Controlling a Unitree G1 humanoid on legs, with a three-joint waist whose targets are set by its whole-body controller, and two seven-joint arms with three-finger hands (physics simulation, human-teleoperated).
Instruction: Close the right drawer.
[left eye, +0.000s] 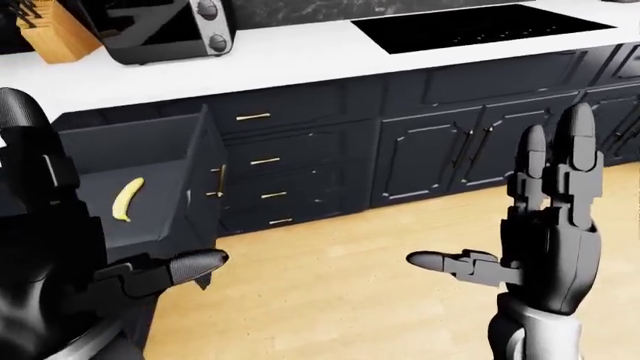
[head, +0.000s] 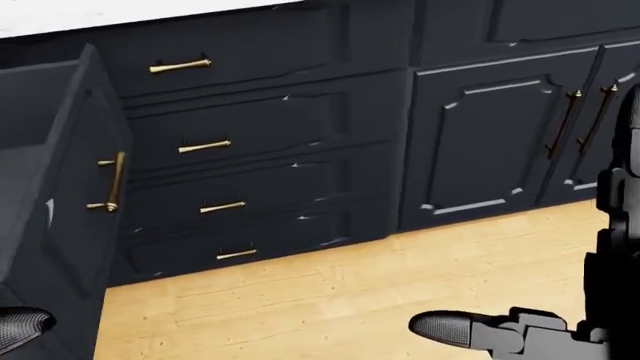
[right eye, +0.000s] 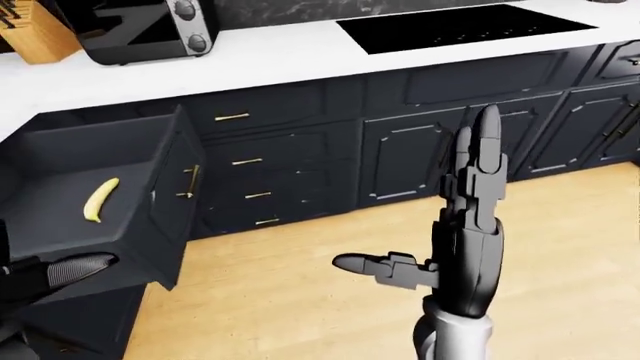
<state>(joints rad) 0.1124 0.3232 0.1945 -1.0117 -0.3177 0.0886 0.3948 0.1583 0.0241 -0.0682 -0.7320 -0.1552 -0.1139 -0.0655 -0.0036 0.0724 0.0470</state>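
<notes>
The dark navy open drawer, containing a yellow banana, projects at the right-eye view's left. The left robot hand, fingers spread and empty, lies nearest its brass-handled front panel. The right robot hand stands open, well apart.

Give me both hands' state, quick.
Left hand: open, thumb out, holding nothing; its other fingers are mostly out of view.
Right hand: open, fingers straight up, holding nothing, clear of the drawer.
</notes>
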